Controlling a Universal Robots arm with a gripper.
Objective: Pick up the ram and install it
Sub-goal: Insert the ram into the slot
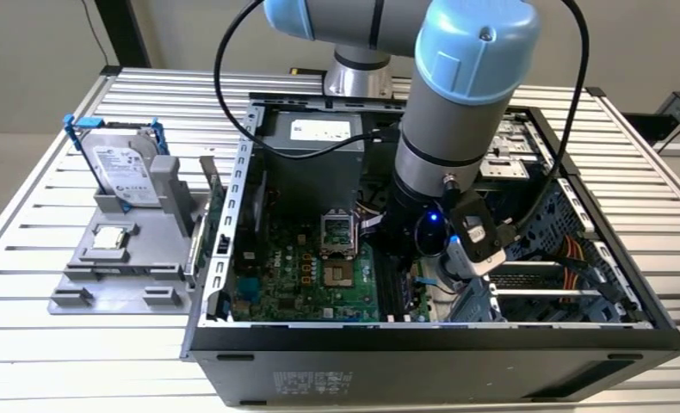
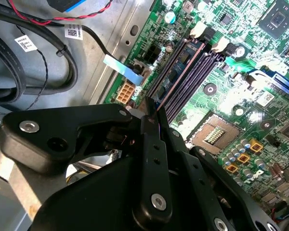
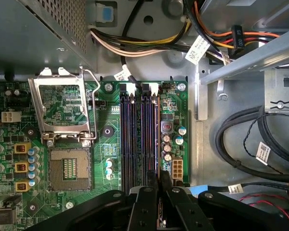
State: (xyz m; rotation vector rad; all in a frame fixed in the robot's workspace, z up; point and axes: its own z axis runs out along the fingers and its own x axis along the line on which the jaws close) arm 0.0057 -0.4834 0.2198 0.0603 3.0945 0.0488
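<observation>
End effector [image 2: 151,109]: matte black, angular linkage arms with silver screw heads. The two flat fingers [image 3: 160,185] are pressed close together, pinching a thin board edge-on.

The ram [image 2: 180,65]: a narrow stick with dark chips on a bluish face. It runs straight out from the fingertips, along the bank of long dark memory slots [image 3: 135,139]. It stands at the slot on the bank's outer side, the side towards the bare metal case wall. Its far end reaches the white latches [image 2: 198,31]. The black fingers hide its near end. Cannot tell whether it is fully seated or only resting in the slot.

Motherboard [image 3: 106,110]: glossy green, studded with silver-topped capacitors and small yellow-marked square parts. Beside the slots lies a square processor socket [image 3: 70,168] with a bright pin field. Its metal retention frame [image 3: 62,103] is flipped open.

Thick black cables [image 3: 241,139] curve over the grey sheet-metal floor.

Exterior view: the grey and light-blue arm [image 1: 455,112] reaches down into the open black computer case [image 1: 432,357], right of frame centre. The wrist blocks sight of the fingertips here.

On the exterior view's left, a grey plastic holder [image 1: 122,267] carries an upright silver hard drive [image 1: 122,168] in a blue frame. A small square silver chip [image 1: 110,238] lies on the holder.

All of this sits on a ribbed aluminium counter [image 1: 41,361].
</observation>
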